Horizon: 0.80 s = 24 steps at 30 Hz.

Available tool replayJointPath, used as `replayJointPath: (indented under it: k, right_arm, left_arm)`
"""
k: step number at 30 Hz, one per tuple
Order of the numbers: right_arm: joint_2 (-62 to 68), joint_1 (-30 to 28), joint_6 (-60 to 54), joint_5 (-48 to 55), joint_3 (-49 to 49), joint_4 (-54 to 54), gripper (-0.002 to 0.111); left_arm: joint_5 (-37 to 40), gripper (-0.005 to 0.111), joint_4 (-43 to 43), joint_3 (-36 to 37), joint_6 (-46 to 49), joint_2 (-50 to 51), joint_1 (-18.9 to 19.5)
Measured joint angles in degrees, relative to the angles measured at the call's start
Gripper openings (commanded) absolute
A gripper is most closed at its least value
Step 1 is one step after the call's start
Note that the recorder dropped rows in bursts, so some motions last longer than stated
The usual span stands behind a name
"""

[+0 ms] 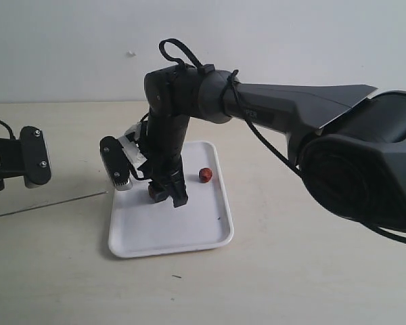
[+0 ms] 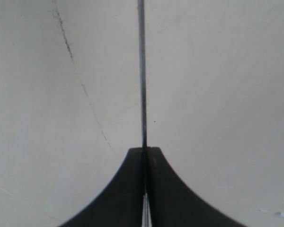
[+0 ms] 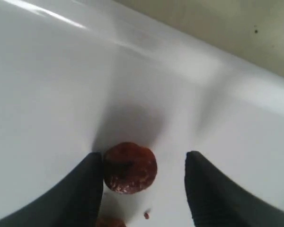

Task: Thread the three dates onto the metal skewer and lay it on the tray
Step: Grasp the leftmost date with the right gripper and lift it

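Observation:
The white tray (image 1: 189,230) lies mid-table. My right gripper (image 1: 169,196) reaches across and hovers low over it, open. In the right wrist view one date (image 3: 130,168) rests on the tray (image 3: 61,71) between the open jaws of that gripper (image 3: 144,163), touching one finger (image 3: 85,189). A sliver of a second date (image 3: 109,222) peeks out under that finger. Another date (image 1: 206,175) sits on the tray to the right of the gripper. My left gripper (image 2: 145,150) is shut on the metal skewer (image 2: 142,71), which sticks out low over the table (image 1: 61,201), pointing at the tray.
The left arm (image 1: 27,159) stays at the far left edge, off the tray. The tray carries a short dark mark (image 1: 218,218) and a tiny reddish crumb (image 3: 146,215). A thin dark scratch (image 2: 85,90) runs across the table surface.

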Motion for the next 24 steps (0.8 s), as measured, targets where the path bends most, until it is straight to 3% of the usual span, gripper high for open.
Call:
replayJointPath:
  k: [16,24]
  right_arm:
    - [0.0,0.0,0.0,1.1,0.0,0.0,0.033]
    - [0.0,0.0,0.1,1.2,0.0,0.0,0.032]
  left_arm:
    - [0.1,0.0,-0.6,0.0,0.0,0.0,0.0]
    - [0.2,0.0,-0.8,0.0,0.0,0.0,0.0]
